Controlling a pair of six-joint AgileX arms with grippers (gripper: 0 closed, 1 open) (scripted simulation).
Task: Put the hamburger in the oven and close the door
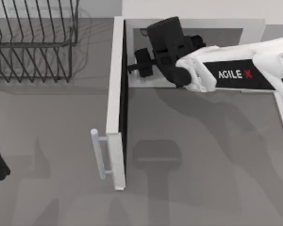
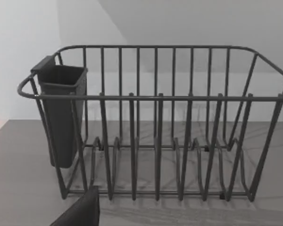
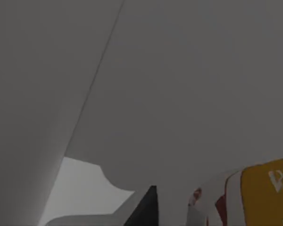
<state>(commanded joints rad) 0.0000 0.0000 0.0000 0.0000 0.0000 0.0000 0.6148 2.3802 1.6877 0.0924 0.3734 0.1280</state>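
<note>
One oven (image 1: 254,24), white and boxy, sits at the far side of the desk (image 1: 203,188) w/ its cavity facing me. One door (image 1: 117,94), a flat white slab w/ dark inner face, stands swung wide open, edge-on from above, hinged at the cavity's left. One pale grey bar handle (image 1: 98,153) on its outer side, held by two short posts.

My right arm reaches in from the right, white shell w/ white and red lettering on a black band, and my right claw (image 1: 134,67) is inside the cavity near its left end. Can't tell if that claw is spread or pinching; it's black on black from above. In the right wrist view I see smooth grey oven walls close up, plus one hamburger (image 3: 254,197) w/ mottled yellow, white and red surface right by a dark fingertip (image 3: 146,209).

One black wire dish rack (image 1: 33,42) at far left, thin rods, w/ one dark rectangular cup (image 2: 61,113) hung on its end. My left arm is parked at the desk's left edge; its claw state I can't tell.
</note>
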